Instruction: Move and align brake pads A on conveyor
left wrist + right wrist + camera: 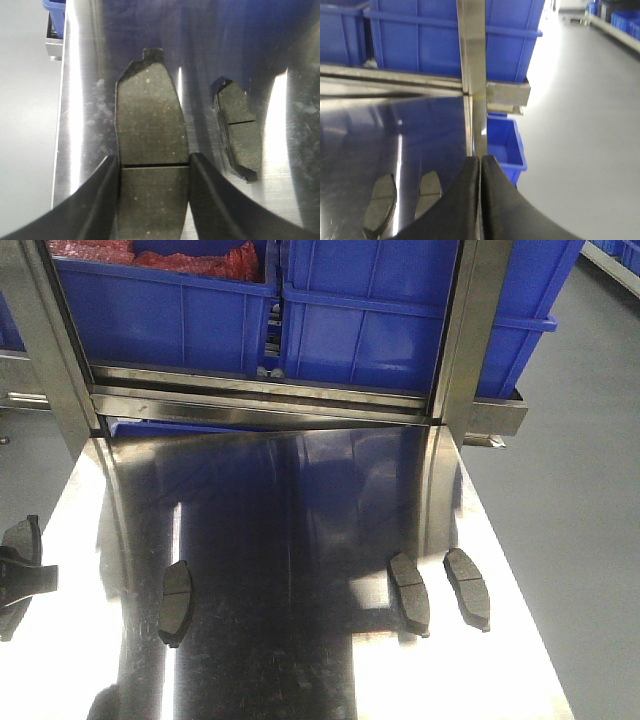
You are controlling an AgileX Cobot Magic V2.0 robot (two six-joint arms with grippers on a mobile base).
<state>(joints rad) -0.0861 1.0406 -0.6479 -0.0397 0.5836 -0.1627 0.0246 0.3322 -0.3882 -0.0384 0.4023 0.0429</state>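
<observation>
Three brake pads lie on the shiny steel table: one near its left side, two close together on the right. A fourth pad is clamped between the fingers of the left gripper, just left of the lone pad. The right gripper has its fingers pressed together on nothing, by the table's right edge. Blue bins stand at the far end.

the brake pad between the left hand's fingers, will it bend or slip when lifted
Probably stiff: the brake pad looks like a solid slab. Its gritty face, with the left hand against both edges, suggests a secure hold. Pushed, it would likely slide on the shiny steel table, not roll.
</observation>
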